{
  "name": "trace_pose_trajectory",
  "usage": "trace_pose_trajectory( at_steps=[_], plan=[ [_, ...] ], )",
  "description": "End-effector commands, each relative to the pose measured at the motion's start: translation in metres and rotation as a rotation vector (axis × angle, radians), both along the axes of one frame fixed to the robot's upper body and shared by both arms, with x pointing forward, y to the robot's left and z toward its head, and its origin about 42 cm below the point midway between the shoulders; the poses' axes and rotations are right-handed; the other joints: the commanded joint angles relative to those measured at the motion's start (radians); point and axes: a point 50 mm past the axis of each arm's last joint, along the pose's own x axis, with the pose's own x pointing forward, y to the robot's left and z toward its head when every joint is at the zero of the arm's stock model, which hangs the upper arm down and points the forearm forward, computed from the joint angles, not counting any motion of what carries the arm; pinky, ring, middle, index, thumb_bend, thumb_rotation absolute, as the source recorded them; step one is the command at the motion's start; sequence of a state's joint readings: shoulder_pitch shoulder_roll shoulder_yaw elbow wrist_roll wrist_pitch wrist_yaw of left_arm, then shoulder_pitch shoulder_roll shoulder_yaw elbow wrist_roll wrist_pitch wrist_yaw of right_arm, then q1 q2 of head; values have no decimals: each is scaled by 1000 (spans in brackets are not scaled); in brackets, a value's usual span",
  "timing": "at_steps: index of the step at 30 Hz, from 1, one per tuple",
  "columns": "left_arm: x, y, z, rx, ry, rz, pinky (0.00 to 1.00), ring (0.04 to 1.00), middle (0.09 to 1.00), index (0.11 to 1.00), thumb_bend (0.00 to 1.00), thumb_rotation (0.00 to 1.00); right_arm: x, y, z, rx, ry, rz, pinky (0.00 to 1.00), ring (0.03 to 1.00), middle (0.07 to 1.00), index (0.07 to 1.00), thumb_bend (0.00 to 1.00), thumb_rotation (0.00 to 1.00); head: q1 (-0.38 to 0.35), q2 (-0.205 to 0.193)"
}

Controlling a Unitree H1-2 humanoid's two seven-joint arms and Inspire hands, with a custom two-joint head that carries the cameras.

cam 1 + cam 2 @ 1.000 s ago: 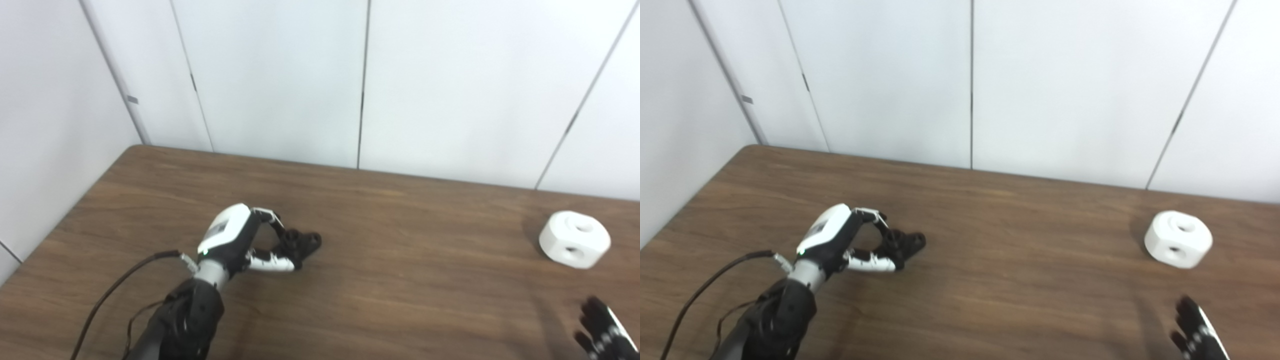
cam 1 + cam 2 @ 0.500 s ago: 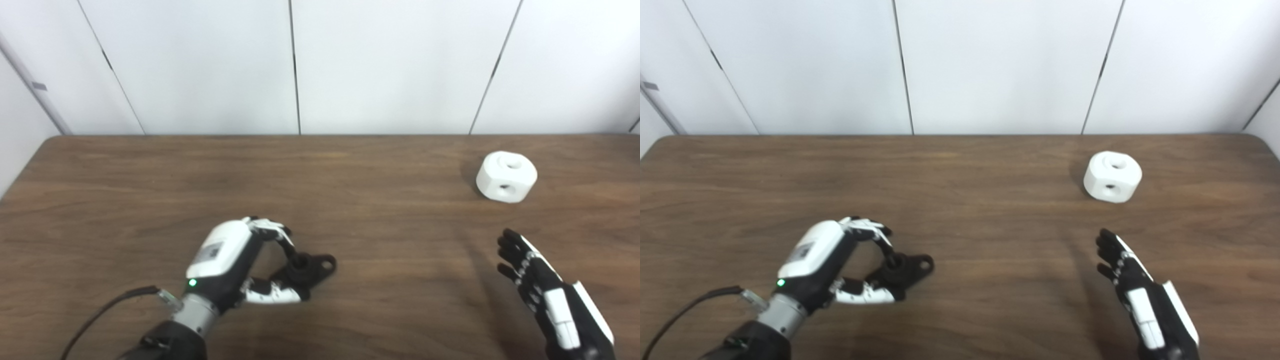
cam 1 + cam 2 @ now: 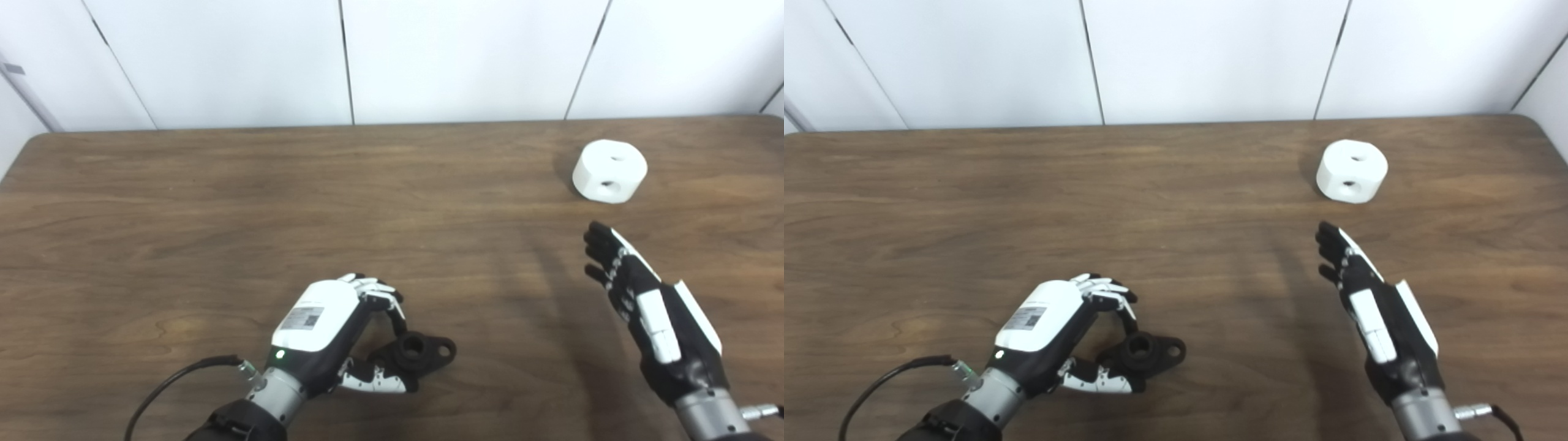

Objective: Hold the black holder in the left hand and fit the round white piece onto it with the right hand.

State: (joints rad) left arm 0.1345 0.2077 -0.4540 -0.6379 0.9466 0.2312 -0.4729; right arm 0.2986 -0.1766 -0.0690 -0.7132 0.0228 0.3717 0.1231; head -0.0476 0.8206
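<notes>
The black holder, a short piece with a round socket and a small eyelet at its right end, lies low over the brown table near the front middle. My left hand is shut on its left end, fingers above and thumb below. The round white piece, a squat cylinder with a hole on top and one in its side, stands on the table at the far right. My right hand is open, fingers stretched flat and pointing at the white piece, a short way in front of it and not touching it.
White wall panels rise right behind the table's far edge. A black cable runs from my left wrist toward the lower left. The table's right corner shows beyond the white piece.
The camera has swung right and tilted down, shifting the whole picture. My left hand has drawn the holder nearer and to the right. My right hand has risen into view and edged toward the white piece.
</notes>
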Motion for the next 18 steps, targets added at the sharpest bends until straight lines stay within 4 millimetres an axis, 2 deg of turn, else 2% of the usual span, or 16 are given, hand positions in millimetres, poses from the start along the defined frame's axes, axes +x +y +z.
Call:
trace_pose_trajectory(
  at_steps=[1, 8, 18],
  plan=[
    [-2, -5, 3, -9, -42, -25, 906, 862, 777, 488, 517, 55, 1, 3, 14, -11, -63, -6, 917, 948, 935, 923, 691, 995, -2, 3],
    [-5, -9, -16, 40, -23, -57, 905, 866, 784, 489, 516, 58, 1, 7, 21, -12, -69, -6, 921, 948, 932, 924, 671, 1000, -27, 17],
    [-4, -3, -26, 74, -30, -50, 897, 859, 777, 488, 516, 57, 1, 8, 29, -8, -75, -10, 931, 956, 939, 929, 663, 1000, -42, 23]
  ],
)
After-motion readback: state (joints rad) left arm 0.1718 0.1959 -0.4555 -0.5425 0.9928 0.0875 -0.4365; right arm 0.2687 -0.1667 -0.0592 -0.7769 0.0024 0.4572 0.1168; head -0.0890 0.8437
